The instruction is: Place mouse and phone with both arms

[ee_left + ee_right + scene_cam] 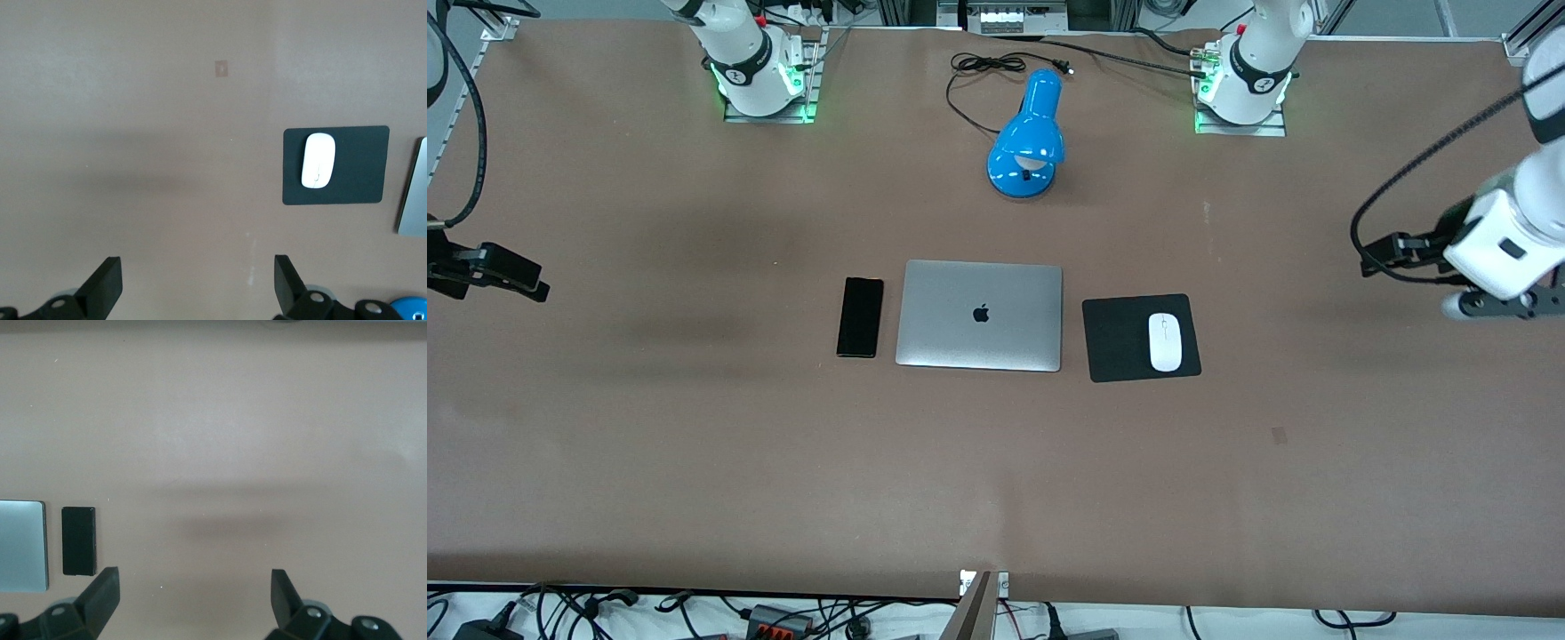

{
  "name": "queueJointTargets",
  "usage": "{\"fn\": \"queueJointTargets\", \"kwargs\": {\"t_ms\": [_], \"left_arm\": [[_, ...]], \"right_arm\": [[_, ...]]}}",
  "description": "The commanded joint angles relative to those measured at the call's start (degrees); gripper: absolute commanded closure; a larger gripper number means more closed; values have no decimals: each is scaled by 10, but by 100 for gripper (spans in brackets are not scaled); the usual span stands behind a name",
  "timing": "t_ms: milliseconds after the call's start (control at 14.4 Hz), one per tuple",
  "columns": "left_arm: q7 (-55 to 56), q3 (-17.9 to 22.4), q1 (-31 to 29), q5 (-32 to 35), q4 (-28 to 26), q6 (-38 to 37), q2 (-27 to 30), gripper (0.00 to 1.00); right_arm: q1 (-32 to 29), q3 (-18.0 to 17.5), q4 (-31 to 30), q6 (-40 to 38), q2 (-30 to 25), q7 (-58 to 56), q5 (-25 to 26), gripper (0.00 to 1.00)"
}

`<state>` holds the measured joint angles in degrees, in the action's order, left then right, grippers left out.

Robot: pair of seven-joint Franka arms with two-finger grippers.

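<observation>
Mouse: small white glossy oval computer mouse (1165, 341) lies on the rectangular black mouse pad (1120, 340), on the half of the pad toward the left arm's end of the table; the pad sits just beside the closed silver laptop (980, 315).
Phone: slim black glossy rectangular smartphone (860, 317) lies flat on the brown table (694, 444), just beside the laptop on the side toward the right arm's end, not touching it.
Handling, mouse: judged light, rigid and slippery; the rounded shell offers little purchase, so the two long flanks, pinched low, look the soundest hold.
Handling, phone: judged stiff, thin and fragile at the glass; lying flat, it leaves only its two long edges to pinch across the narrow width, with fingertips close to the table.
Left gripper: black two-finger left gripper (198, 283) hangs over bare table toward the left arm's end, well apart from the mouse; fingers spread wide, nothing held or touched.
Right gripper: black two-finger right gripper (195, 597) hangs over bare table toward the right arm's end, well apart from the phone; fingers spread wide, empty.
Other: blue desk lamp (1029, 133) stands farther from the front camera than the laptop.
</observation>
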<state>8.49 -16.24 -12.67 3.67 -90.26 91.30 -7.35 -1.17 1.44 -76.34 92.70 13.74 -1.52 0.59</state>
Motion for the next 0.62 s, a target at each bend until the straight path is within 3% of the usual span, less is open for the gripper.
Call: {"fn": "queueJointTargets", "kwargs": {"t_ms": [0,69,555], "left_arm": [[7,64,47,-15,-53,31,49,0],[6,87,71,-15,-55,30,47,0],[9,85,71,-15,-48,6,51,0]], "right_arm": [[-8,-9,-82,35,-59,-25,11,0],[-8,-9,-106,53,-73,-37,11,0],[-9,-8,-267,118,-173,-45,12,0]]}}
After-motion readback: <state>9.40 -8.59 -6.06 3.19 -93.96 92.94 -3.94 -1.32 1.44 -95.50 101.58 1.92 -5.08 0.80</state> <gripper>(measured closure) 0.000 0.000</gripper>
